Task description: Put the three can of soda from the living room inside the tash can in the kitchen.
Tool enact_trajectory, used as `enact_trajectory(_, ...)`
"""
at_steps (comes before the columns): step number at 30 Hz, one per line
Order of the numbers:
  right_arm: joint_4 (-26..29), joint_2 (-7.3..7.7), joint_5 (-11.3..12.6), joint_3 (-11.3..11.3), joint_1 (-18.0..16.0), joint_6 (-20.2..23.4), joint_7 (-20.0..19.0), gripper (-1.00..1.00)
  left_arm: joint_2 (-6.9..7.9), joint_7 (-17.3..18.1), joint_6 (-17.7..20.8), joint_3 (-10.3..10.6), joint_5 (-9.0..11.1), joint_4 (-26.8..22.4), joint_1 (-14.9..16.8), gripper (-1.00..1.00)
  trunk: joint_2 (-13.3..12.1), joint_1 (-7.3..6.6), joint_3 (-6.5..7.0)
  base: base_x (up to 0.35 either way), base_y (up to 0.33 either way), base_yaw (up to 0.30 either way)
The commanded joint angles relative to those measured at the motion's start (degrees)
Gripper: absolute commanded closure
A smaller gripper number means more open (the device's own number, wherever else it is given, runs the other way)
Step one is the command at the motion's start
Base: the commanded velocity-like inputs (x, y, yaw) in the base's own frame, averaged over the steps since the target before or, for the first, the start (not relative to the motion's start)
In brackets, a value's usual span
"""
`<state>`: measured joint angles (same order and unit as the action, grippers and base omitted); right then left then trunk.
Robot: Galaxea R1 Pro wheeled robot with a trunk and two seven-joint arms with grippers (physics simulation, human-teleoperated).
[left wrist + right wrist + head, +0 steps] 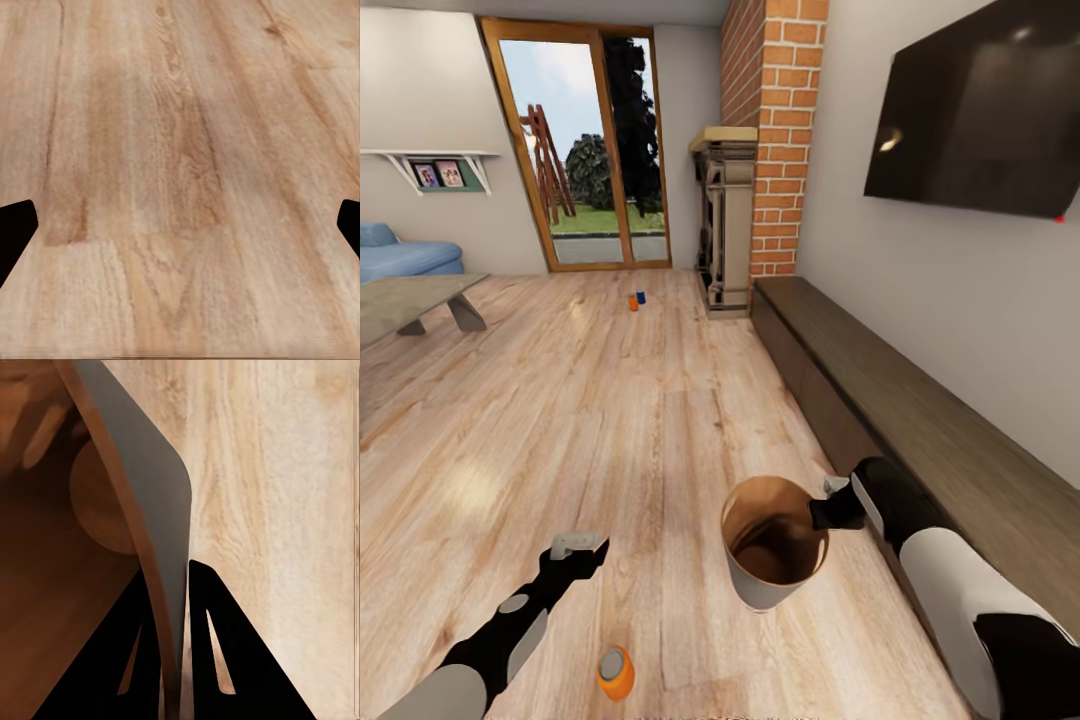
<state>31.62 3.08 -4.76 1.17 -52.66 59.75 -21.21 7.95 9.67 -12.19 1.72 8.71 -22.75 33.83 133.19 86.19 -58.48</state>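
The tash can (772,545), pale outside and coppery brown inside, hangs above the wood floor with my right gripper (822,514) shut on its rim. In the right wrist view both fingers (225,660) pinch the tash can's wall (146,495), one inside and one outside. One orange can of soda (615,672) stands on the floor close by, a little to the right of my left arm. An orange can (633,302) and a blue can (641,297) stand far off near the glass doors. My left gripper (575,545) is open over bare floor, its tips (15,225) spread wide.
A long dark low cabinet (920,430) runs along the right wall under a black TV (980,110). The brick fireplace (755,150) stands beyond it. A grey low table (420,300) and blue sofa (400,255) sit at the left. Glass doors (585,150) are at the back.
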Motion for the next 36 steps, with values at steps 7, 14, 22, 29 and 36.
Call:
enact_trajectory(7,-6.34,0.16,0.9,0.21,-5.45,0.25,0.95,1.0,-0.93,-0.34,-1.9,0.04,-0.09,2.29,0.0,-1.0,2.83,1.53,-1.86,0.0,0.0,0.118)
enact_trajectory(14,-6.87,1.06,-0.25,0.09,-5.79,0.25,3.32,1.0,-1.0,-0.36,-2.44,0.09,-0.09,2.76,0.0,-1.0,5.64,3.07,-3.72,0.0,0.0,0.116)
enact_trajectory(22,-7.29,3.76,-0.37,-0.01,-6.29,0.25,3.54,1.0,-1.07,-0.36,-2.49,0.62,-0.09,2.86,0.0,-1.0,8.85,4.83,-5.84,0.0,0.0,0.109)
enact_trajectory(29,-8.53,5.6,-0.33,-0.1,-9.22,0.25,3.57,1.0,-1.79,-0.36,-2.49,1.05,-0.11,2.89,0.0,-1.0,10.1,5.59,-7.87,0.0,0.0,0.106)
enact_trajectory(36,-8.89,5.91,-0.32,-0.11,-9.89,0.25,3.56,1.0,-2.93,-0.36,-2.49,4.26,-0.1,2.89,0.0,-1.0,10.2,5.77,-10.03,0.0,0.0,0.104)
